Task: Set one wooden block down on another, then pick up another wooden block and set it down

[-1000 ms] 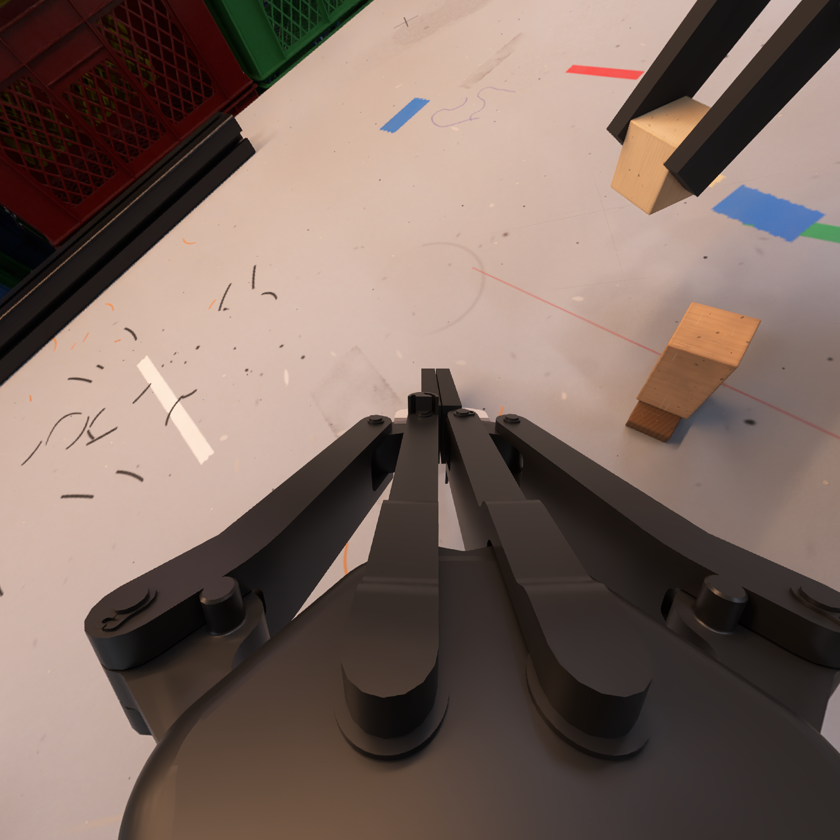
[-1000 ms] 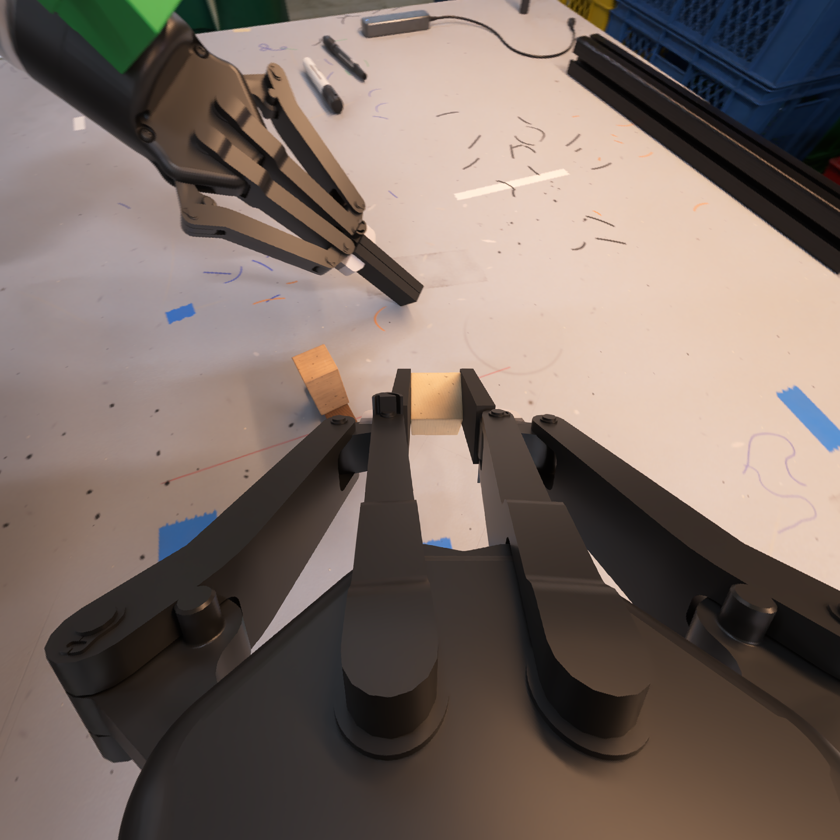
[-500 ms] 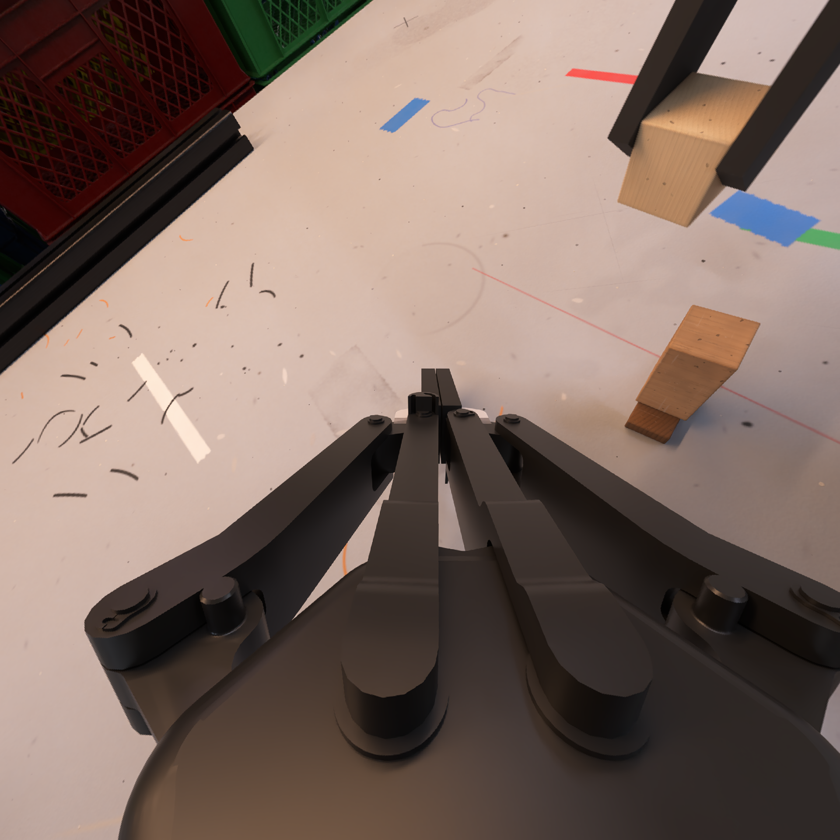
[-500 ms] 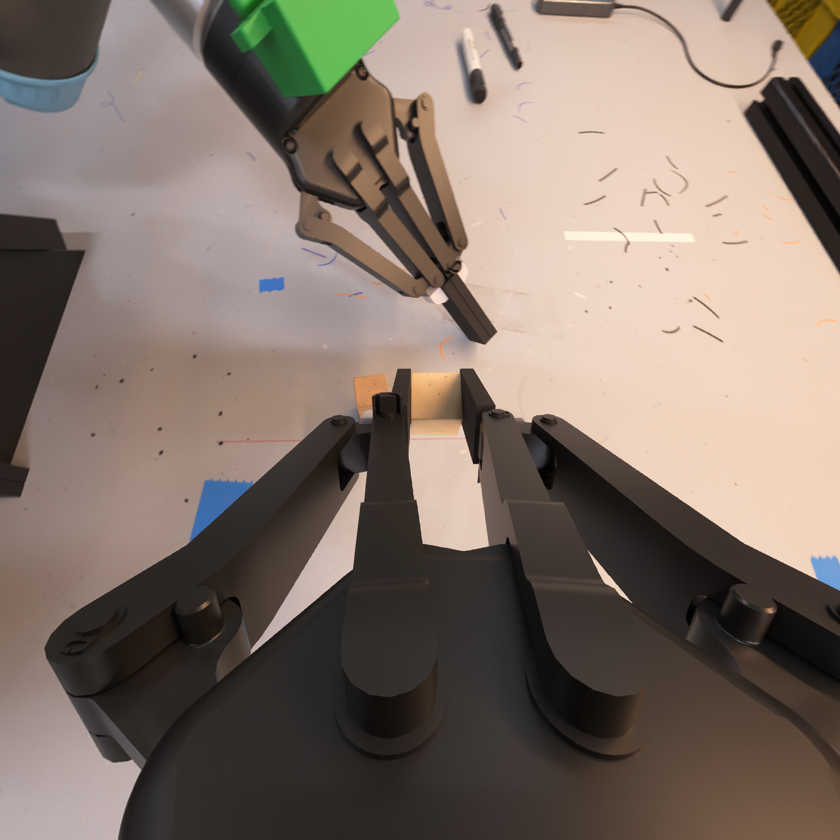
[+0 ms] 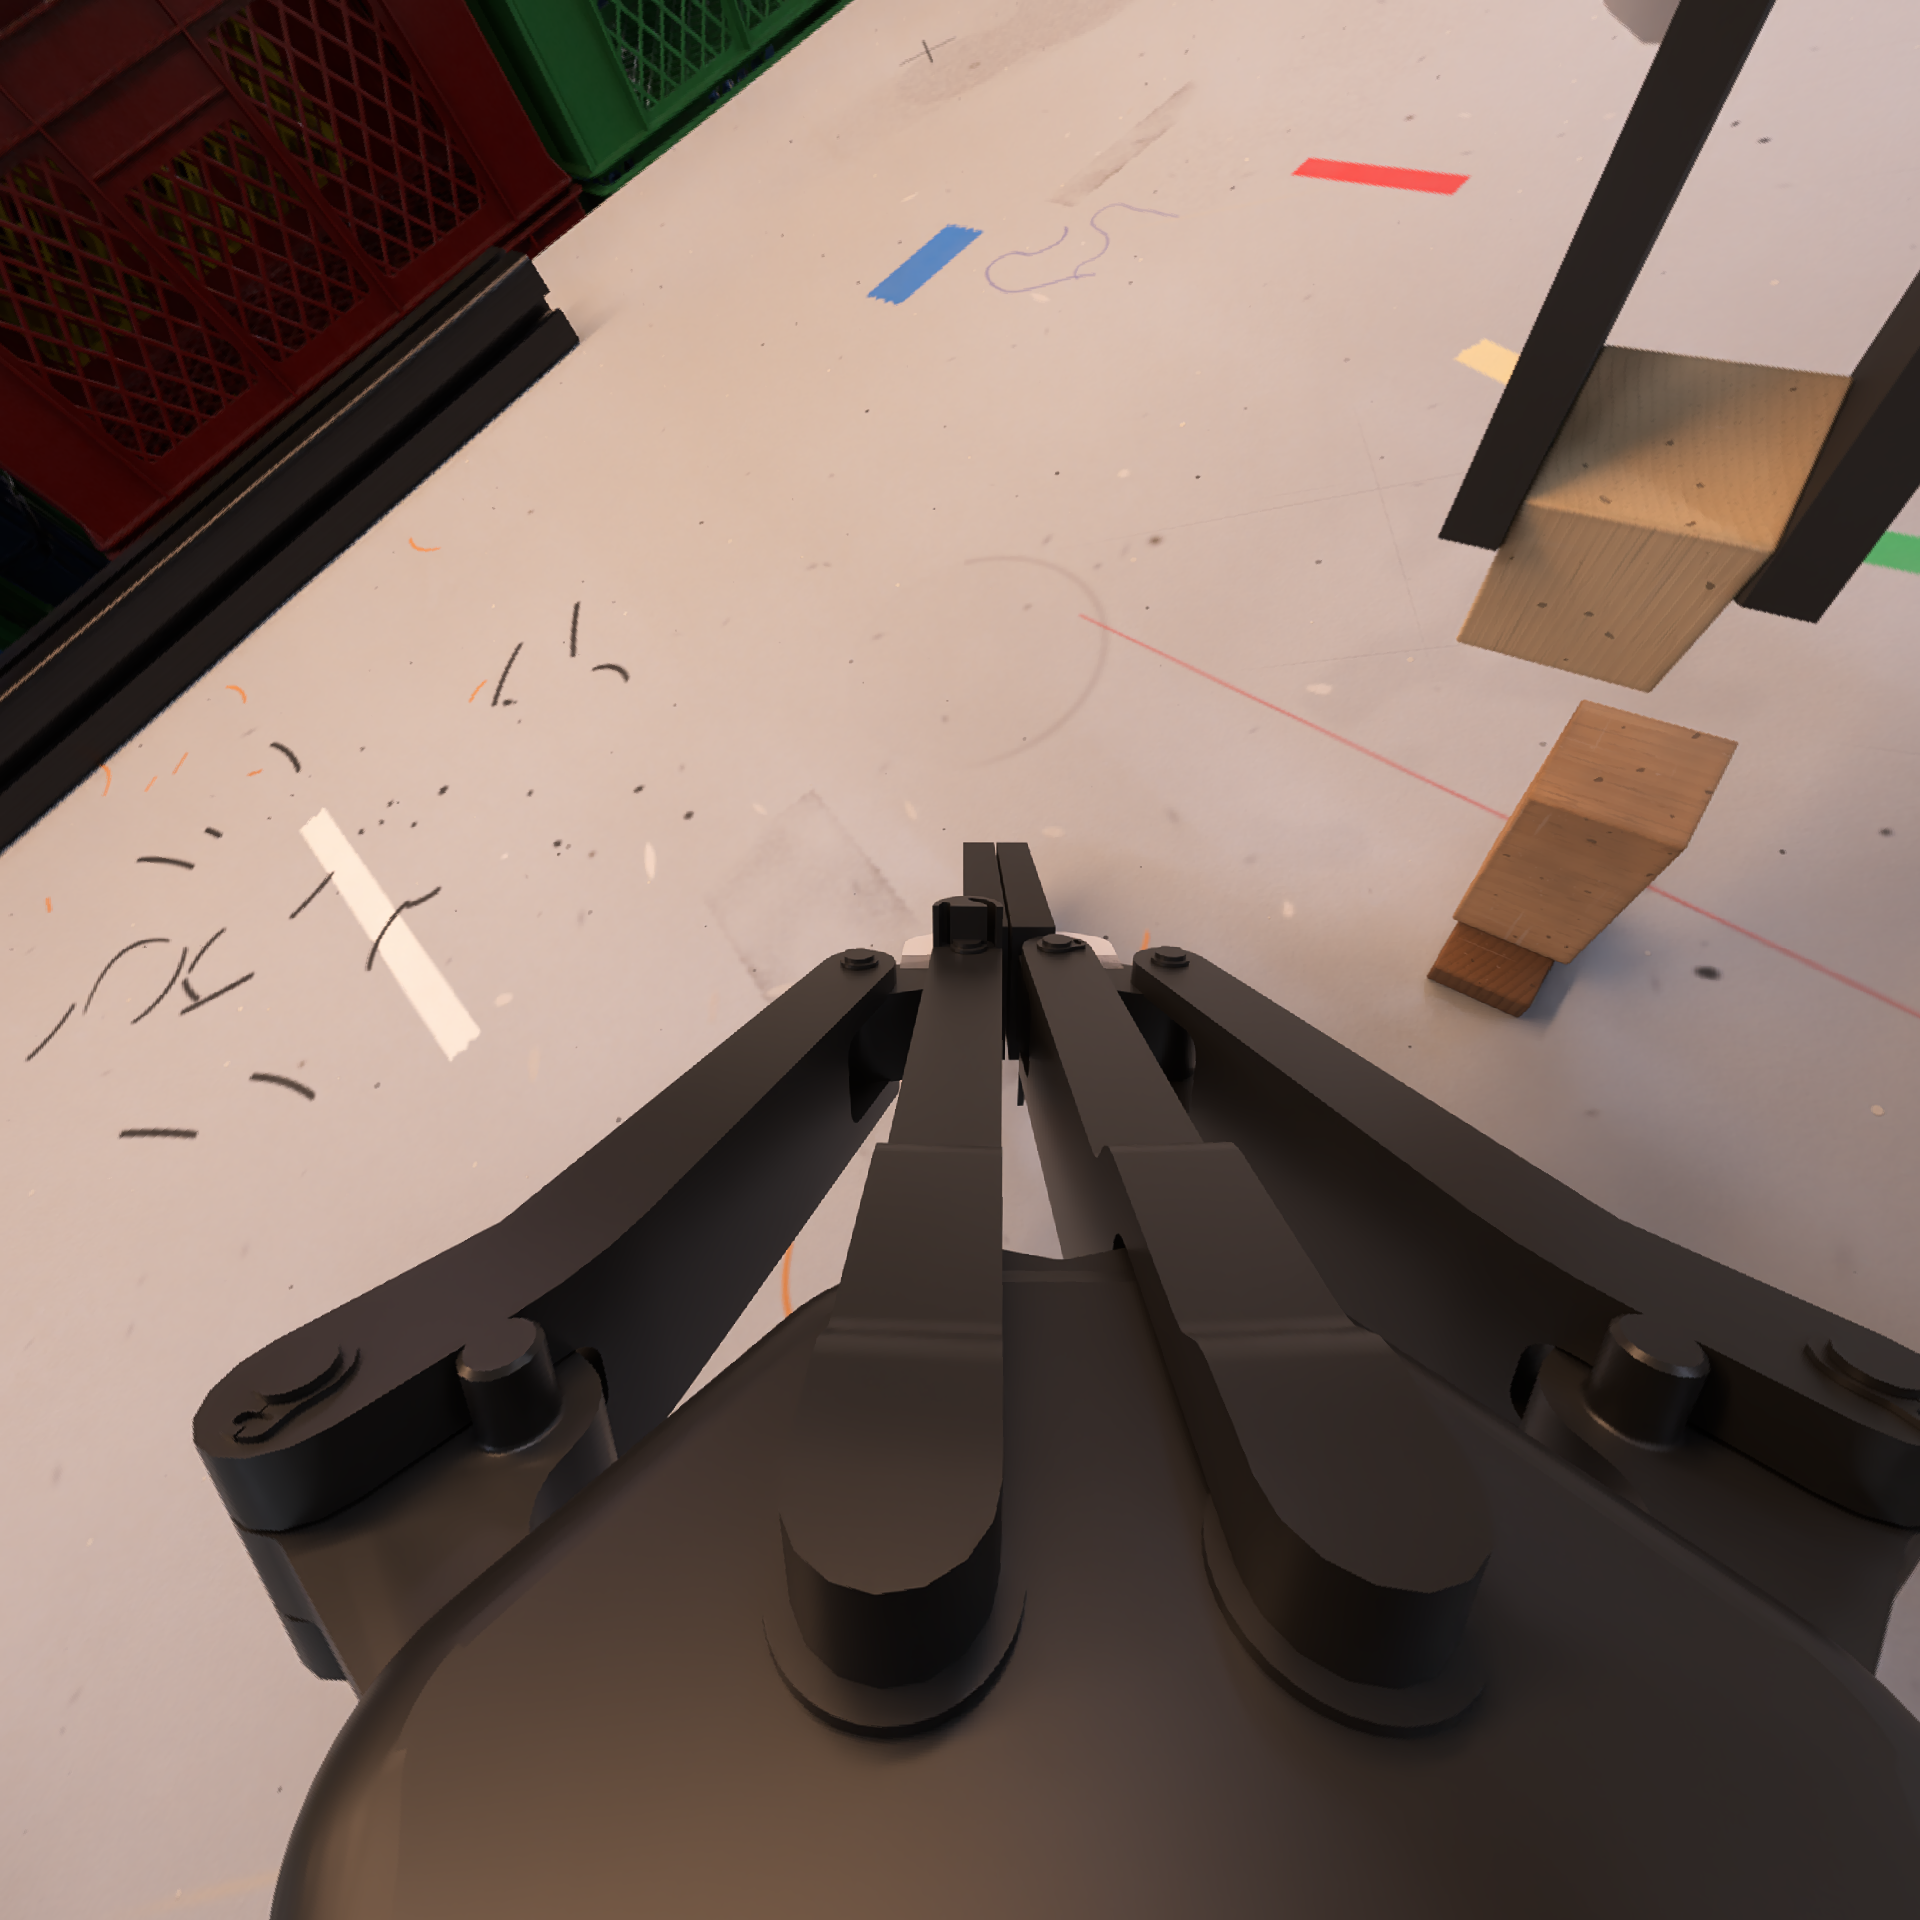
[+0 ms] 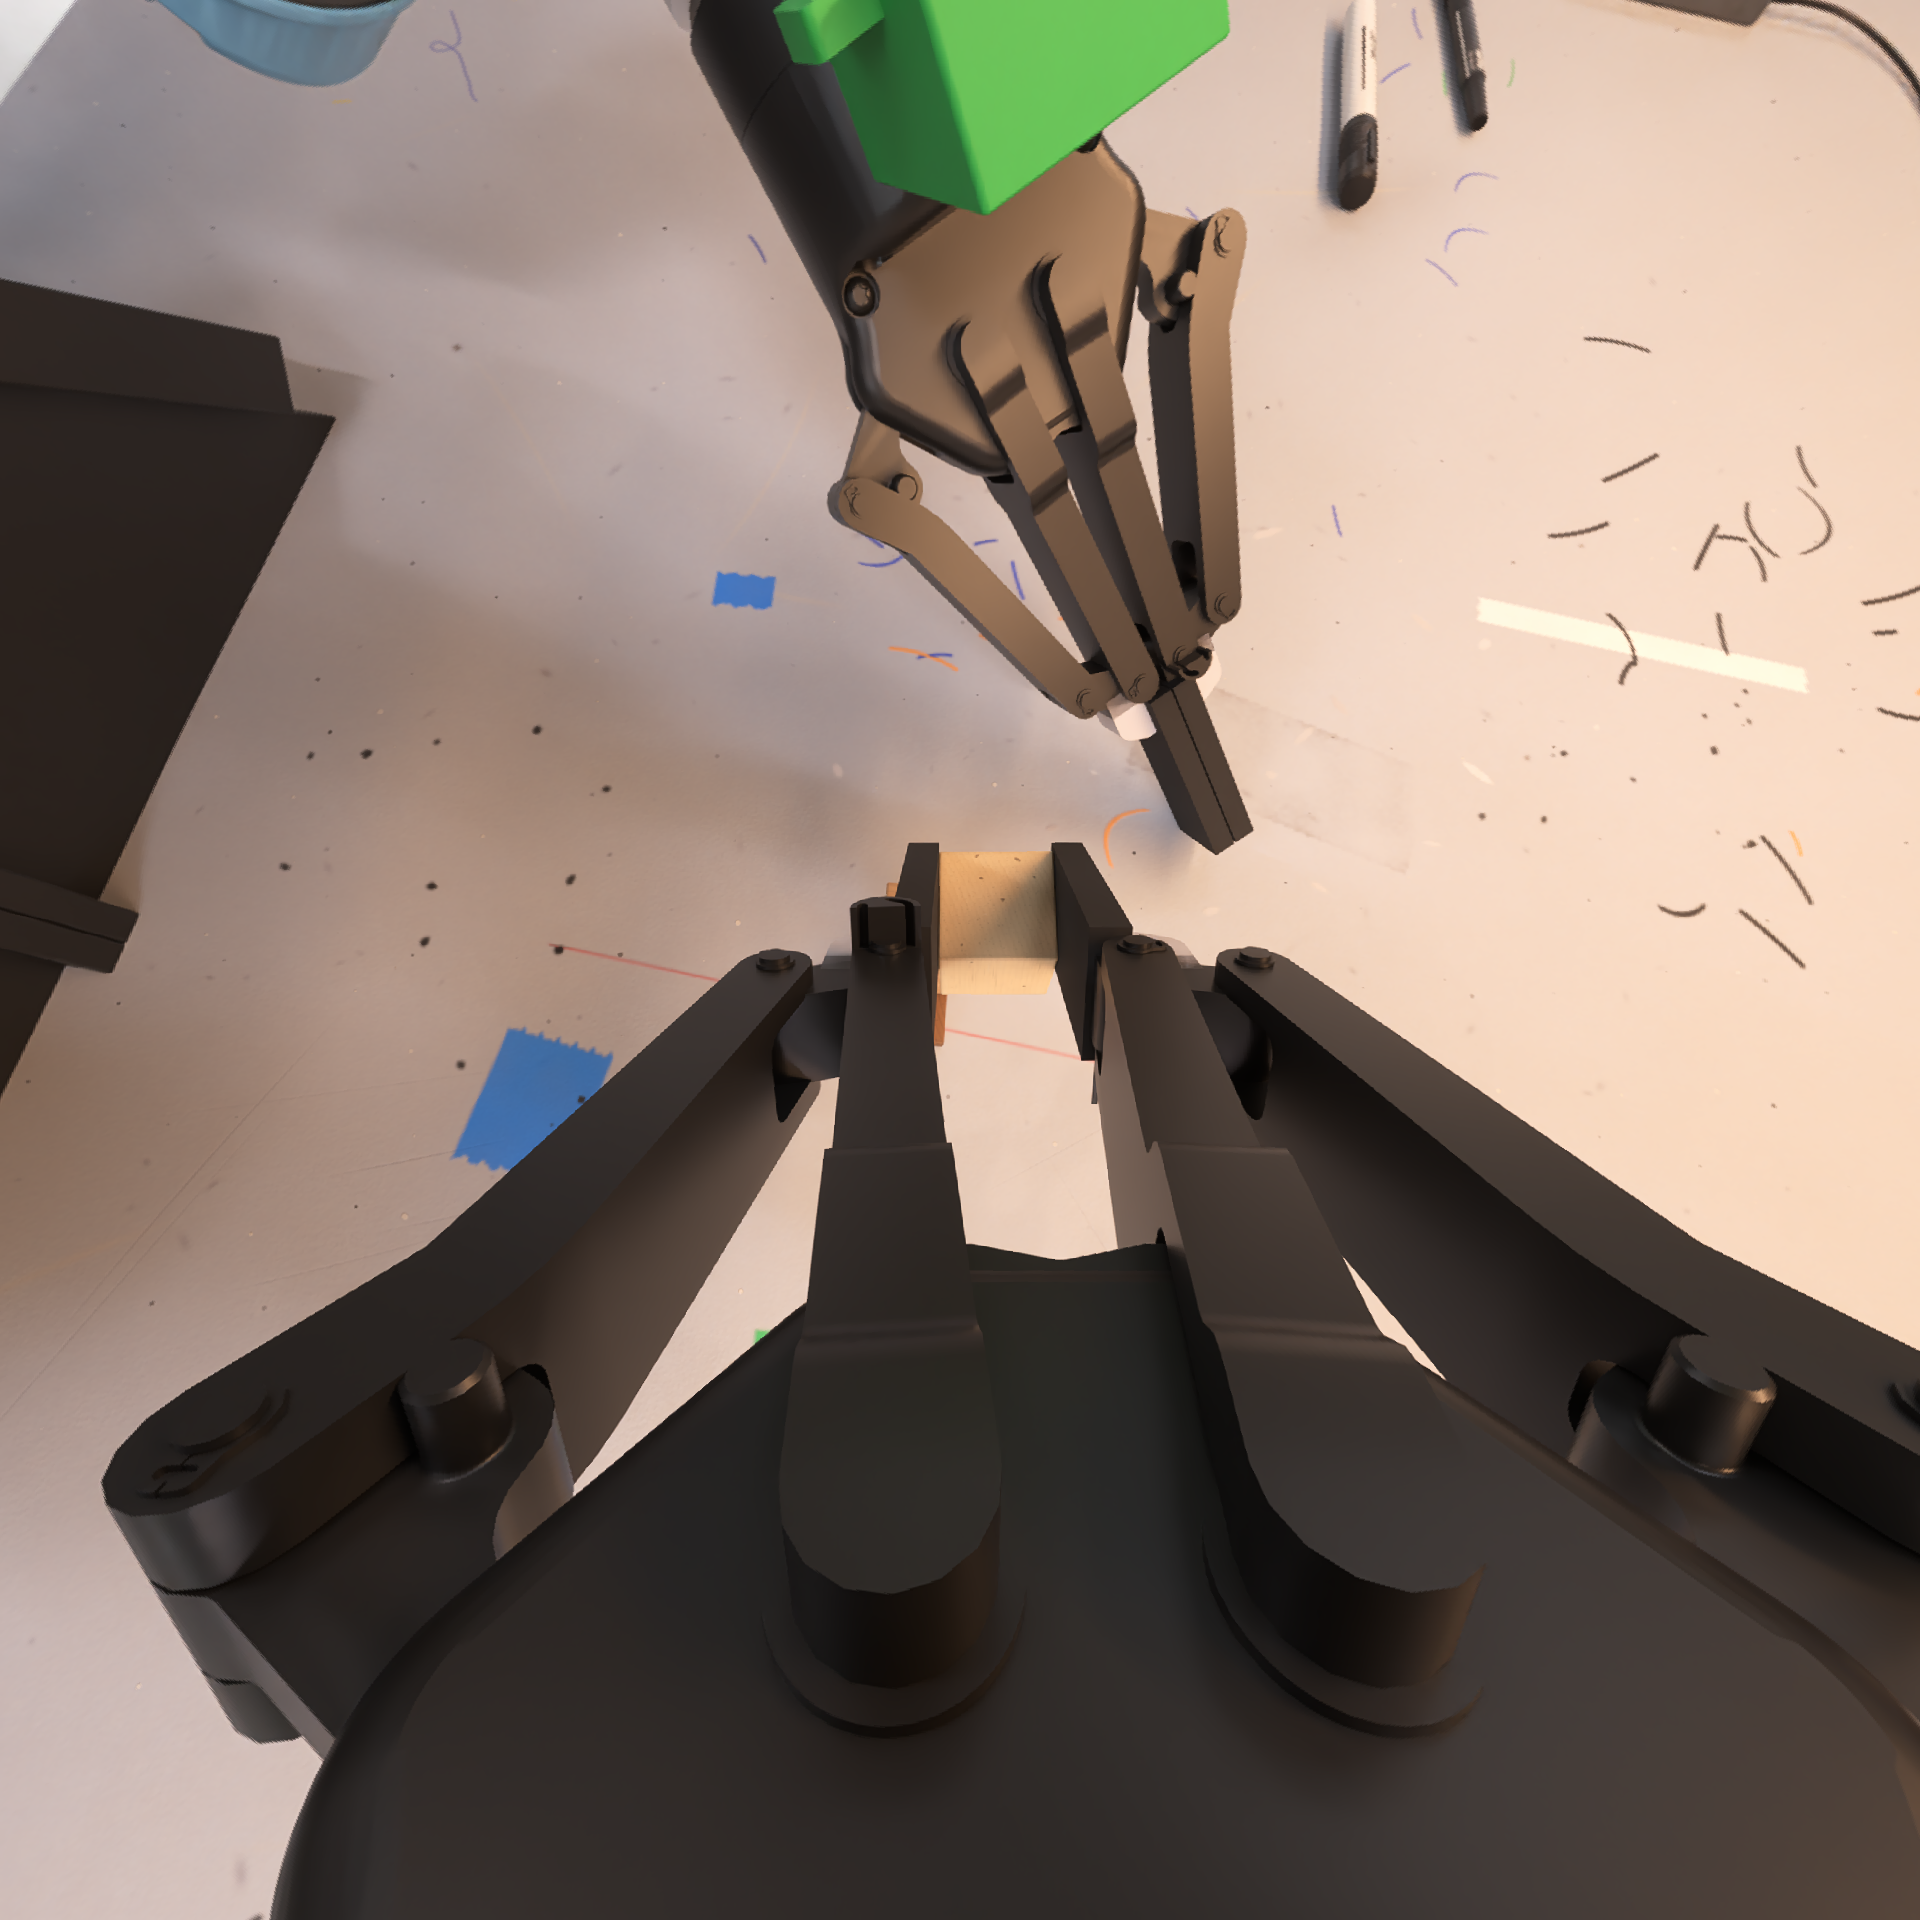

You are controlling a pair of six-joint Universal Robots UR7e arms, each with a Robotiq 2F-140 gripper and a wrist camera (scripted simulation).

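Observation:
My right gripper (image 6: 994, 899) is shut on a pale wooden block (image 6: 992, 904) and holds it in the air. In the left wrist view this gripper (image 5: 1636, 566) hangs at the upper right with the held block (image 5: 1673, 457) just above a tan wooden block (image 5: 1595, 831). That tan block rests on a darker, flatter wooden block (image 5: 1491, 968) on the table. In the right wrist view only slivers of the lower blocks (image 6: 939, 1023) show behind my left finger. My left gripper (image 5: 1003, 883) is shut and empty, low over the table, left of the stack; it also shows in the right wrist view (image 6: 1210, 805).
A red crate (image 5: 208, 260), a green crate (image 5: 644, 73) and a black rail (image 5: 260, 499) line the far left edge. A black box (image 6: 125, 623) stands at the left. Two markers (image 6: 1356, 114) lie at the back. Tape patches (image 6: 530, 1096) mark the white table (image 5: 727, 520).
My right gripper has swung round with the pale block and carried it from beside the stack to just above it, lower than before. My left gripper has stayed still and shut.

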